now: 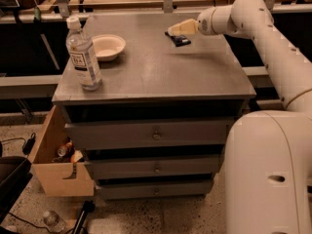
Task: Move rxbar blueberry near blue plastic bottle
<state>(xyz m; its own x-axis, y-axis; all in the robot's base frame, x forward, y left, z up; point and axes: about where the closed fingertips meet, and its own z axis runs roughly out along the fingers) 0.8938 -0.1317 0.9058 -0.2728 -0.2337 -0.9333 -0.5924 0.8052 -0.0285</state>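
Observation:
The rxbar blueberry (178, 39), a small dark flat bar, sits at the far right part of the grey cabinet top (156, 67). My gripper (174, 31) is right at the bar, reaching in from the right and just above its far edge; it does not hold the bar. The blue plastic bottle (83, 54), clear with a white cap and white label, stands upright near the front left corner, far from the bar and the gripper.
A shallow cream bowl (107, 46) sits behind and right of the bottle. The cabinet has three drawers (155, 134). An open cardboard box (58, 160) stands on the floor at the left. My white arm body (268, 174) fills the lower right.

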